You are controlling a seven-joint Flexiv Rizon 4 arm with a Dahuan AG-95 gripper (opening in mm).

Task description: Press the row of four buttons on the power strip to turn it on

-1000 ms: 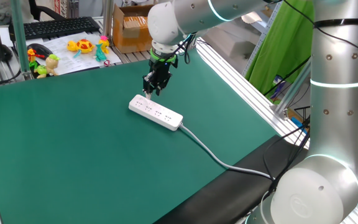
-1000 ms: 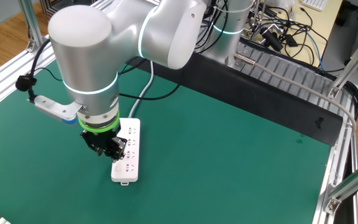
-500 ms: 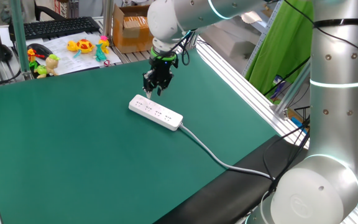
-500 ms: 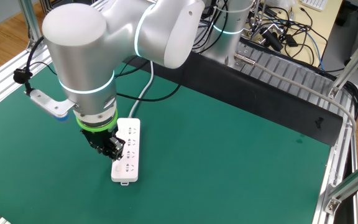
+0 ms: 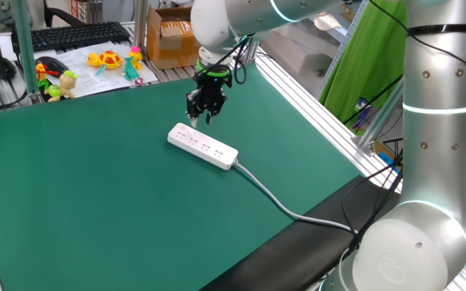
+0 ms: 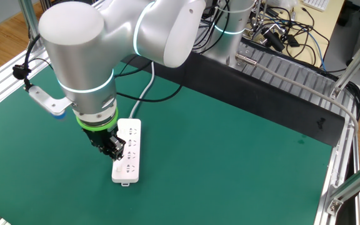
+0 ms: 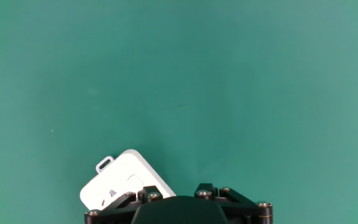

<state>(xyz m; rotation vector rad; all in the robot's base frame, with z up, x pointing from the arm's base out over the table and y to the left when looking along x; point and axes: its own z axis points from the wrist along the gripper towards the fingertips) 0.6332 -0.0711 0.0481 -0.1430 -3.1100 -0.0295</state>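
The white power strip [image 5: 203,146] lies flat on the green mat, and its cable [image 5: 273,200] runs off toward the near right edge. The four sockets [image 5: 201,144] show only as tiny marks along its top face. My gripper [image 5: 201,118] hangs a little above the strip's far end, pointing down, with nothing held. In the other fixed view the gripper [image 6: 114,152] covers part of the power strip [image 6: 130,142]. The hand view shows the power strip's rounded end [image 7: 120,180] at the lower left, under my left finger. A gap shows in the gripper [image 7: 173,190], so it is open.
Behind the mat are a keyboard [image 5: 79,35], small toys [image 5: 103,60] and a cardboard box [image 5: 171,35]. Aluminium rails [image 5: 314,113] border the mat on the right. Cables and a metal frame [image 6: 305,87] lie along the far side in the other fixed view.
The gripper has risen slightly over the strip's end. The strip has not moved, and the finger gap is unchanged.
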